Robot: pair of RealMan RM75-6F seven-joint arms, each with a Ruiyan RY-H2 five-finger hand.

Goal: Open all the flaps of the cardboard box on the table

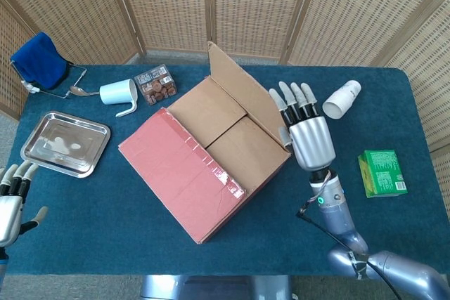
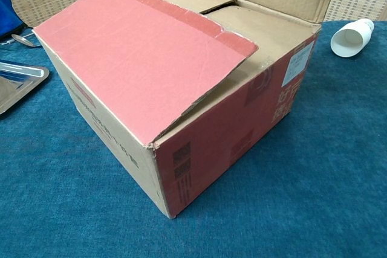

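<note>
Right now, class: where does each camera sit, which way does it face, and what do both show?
Head view: high, looking down on the cardboard box, both hands: right hand, left hand.
Chest view: low, facing the box front; only a dark sliver at the top edge.
Shared: box, white cup, metal tray.
</note>
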